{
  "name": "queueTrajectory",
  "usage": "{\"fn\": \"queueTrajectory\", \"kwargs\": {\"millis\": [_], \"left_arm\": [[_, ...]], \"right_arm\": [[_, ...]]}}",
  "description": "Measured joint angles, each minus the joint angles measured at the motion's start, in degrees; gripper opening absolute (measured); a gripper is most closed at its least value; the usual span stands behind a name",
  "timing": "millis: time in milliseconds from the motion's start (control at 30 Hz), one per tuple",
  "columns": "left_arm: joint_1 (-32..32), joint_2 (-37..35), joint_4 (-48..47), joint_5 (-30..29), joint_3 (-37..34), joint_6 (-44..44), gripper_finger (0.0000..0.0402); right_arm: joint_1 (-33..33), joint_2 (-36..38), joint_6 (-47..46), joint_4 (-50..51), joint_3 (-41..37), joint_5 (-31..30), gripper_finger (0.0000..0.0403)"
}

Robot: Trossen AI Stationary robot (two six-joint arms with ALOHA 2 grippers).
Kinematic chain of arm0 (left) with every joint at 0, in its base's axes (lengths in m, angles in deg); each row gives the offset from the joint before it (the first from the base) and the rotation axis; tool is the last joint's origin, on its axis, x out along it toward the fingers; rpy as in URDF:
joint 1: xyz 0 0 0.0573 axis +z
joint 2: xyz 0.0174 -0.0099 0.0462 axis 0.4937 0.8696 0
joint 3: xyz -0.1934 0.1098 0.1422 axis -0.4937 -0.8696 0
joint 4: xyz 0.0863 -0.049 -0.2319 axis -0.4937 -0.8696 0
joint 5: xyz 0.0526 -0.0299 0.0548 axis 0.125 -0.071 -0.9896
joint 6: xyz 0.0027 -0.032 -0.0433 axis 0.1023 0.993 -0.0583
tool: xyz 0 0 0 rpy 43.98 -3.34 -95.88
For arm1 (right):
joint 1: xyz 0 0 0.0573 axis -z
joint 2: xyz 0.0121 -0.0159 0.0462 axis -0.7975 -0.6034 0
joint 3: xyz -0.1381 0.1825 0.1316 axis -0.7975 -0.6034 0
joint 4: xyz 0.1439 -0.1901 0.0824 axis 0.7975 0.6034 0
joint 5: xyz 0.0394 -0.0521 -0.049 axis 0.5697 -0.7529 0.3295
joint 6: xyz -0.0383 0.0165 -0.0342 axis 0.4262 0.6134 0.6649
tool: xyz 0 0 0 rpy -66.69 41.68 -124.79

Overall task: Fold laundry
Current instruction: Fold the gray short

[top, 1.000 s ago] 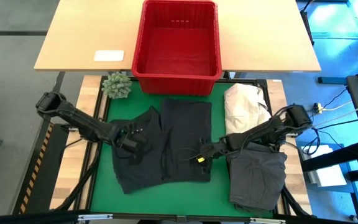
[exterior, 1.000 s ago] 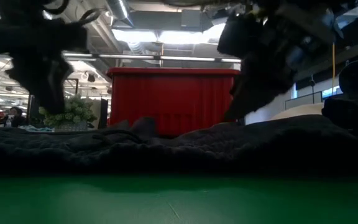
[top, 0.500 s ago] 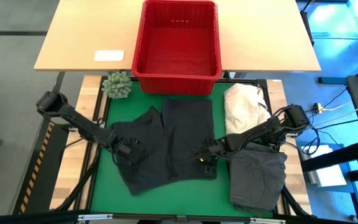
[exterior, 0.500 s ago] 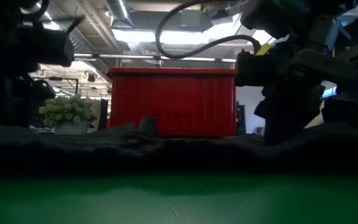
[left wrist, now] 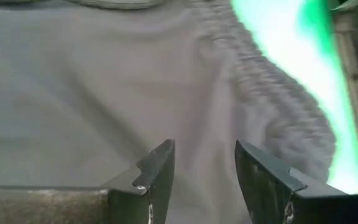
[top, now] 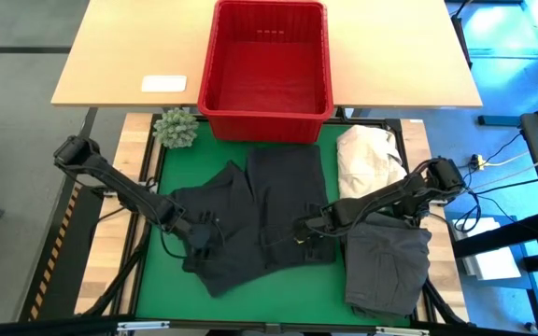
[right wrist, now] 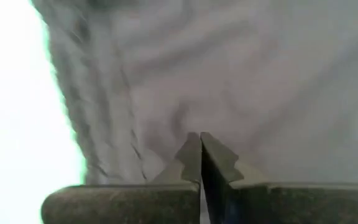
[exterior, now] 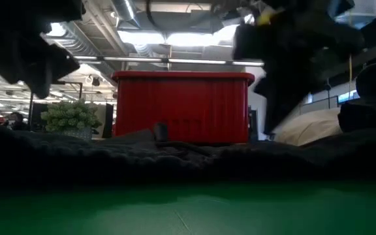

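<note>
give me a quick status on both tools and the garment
Left tool open over dark garment. Right tool shut at its near-right edge. Garment spread on green mat, unfolded. Nothing in the way.

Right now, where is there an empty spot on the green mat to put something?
Bare green mat shows left of and in front of the spread dark garment, and a strip between it and the plant. The right side is crowded: cream cloth heap and folded grey garment.
</note>
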Motion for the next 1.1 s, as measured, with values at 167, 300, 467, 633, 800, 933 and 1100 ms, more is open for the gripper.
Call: {"fn": "queueTrajectory", "kwargs": {"millis": [167,300,467,633,800,933,1100], "left_arm": [[0.0,-0.1,-11.9,-11.0,3.5,-1.6,0.016],[0.4,-0.2,-20.7,-23.1,3.2,-1.0,0.016],[3.8,-0.2,-25.8,-23.9,0.5,1.2,0.0159],[7.6,-0.2,-25.7,-20.2,-4.6,2.6,0.0148],[9.2,-0.1,-24.2,-14.9,-7.4,6.4,0.0143],[8.0,-0.1,-18.1,-8.2,-7.7,6.5,0.0143],[4.9,-0.1,-7.1,-0.4,-7.7,6.4,0.0141]], "right_arm": [[0.0,-0.1,4.9,-10.4,3.1,0.2,0.0],[0.0,-0.1,6.5,-17.2,3.1,2.4,0.0],[-0.9,-0.2,5.2,-15.2,3.1,3.7,0.0],[-2.2,-2.9,1.9,-10.9,3.1,7.1,0.0],[-2.8,-6.9,-1.5,-4.4,3.1,8.6,0.0],[-2.1,-7.8,-3.6,0.5,3.2,6.4,0.0],[-0.1,-7.7,-4.1,3.5,3.3,5.1,0.0]]}}
